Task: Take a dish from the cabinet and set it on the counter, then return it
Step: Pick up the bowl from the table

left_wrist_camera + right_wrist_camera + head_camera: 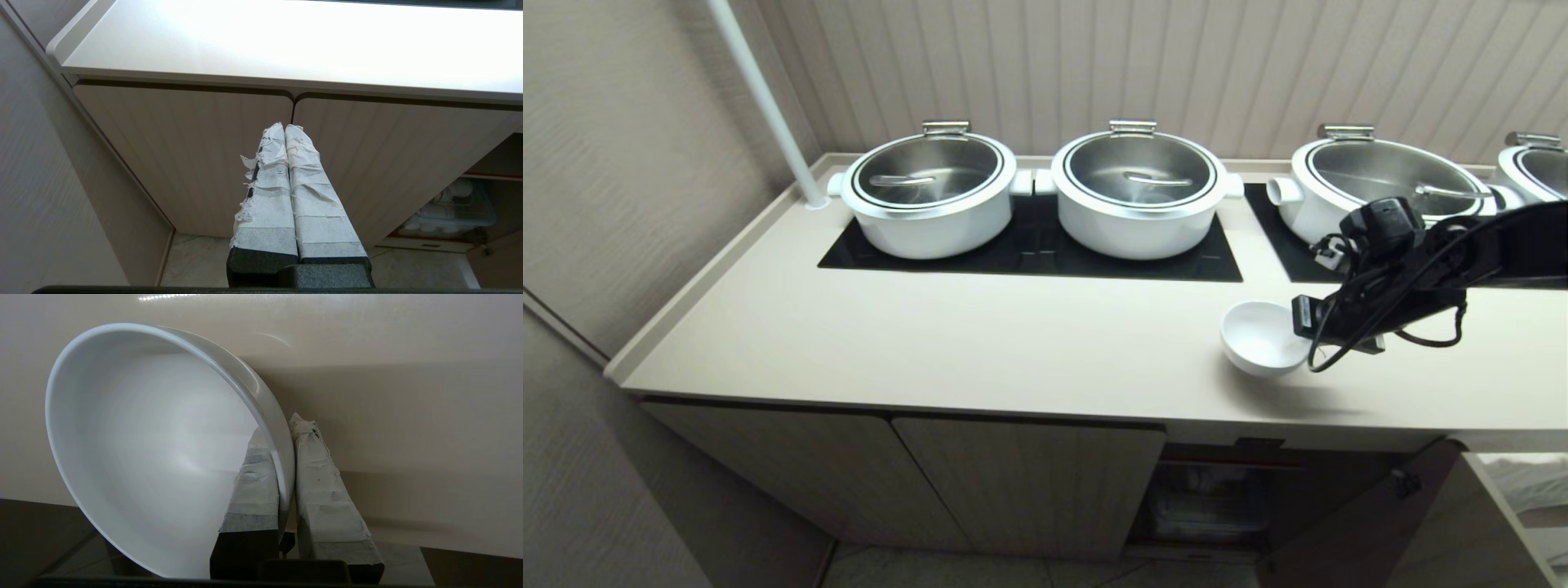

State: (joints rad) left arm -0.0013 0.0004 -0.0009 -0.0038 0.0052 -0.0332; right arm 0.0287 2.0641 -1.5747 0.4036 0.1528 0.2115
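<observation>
While we pinch the dish [1260,336] rim in our right tool [286,457], mouth tilted leftward above counter [980,335], left tool [284,134] clenched.

Long beige tabletop [947,343] with a raised rim along its left and back edges; two black glass panels [1029,245] are set into its surface toward the back; four white pots with steel lids [929,196] stand in a row on the panels; a white pole [768,106] rises from the back left corner; a small white bowl [1262,339] sits tilted near the front right edge.
</observation>
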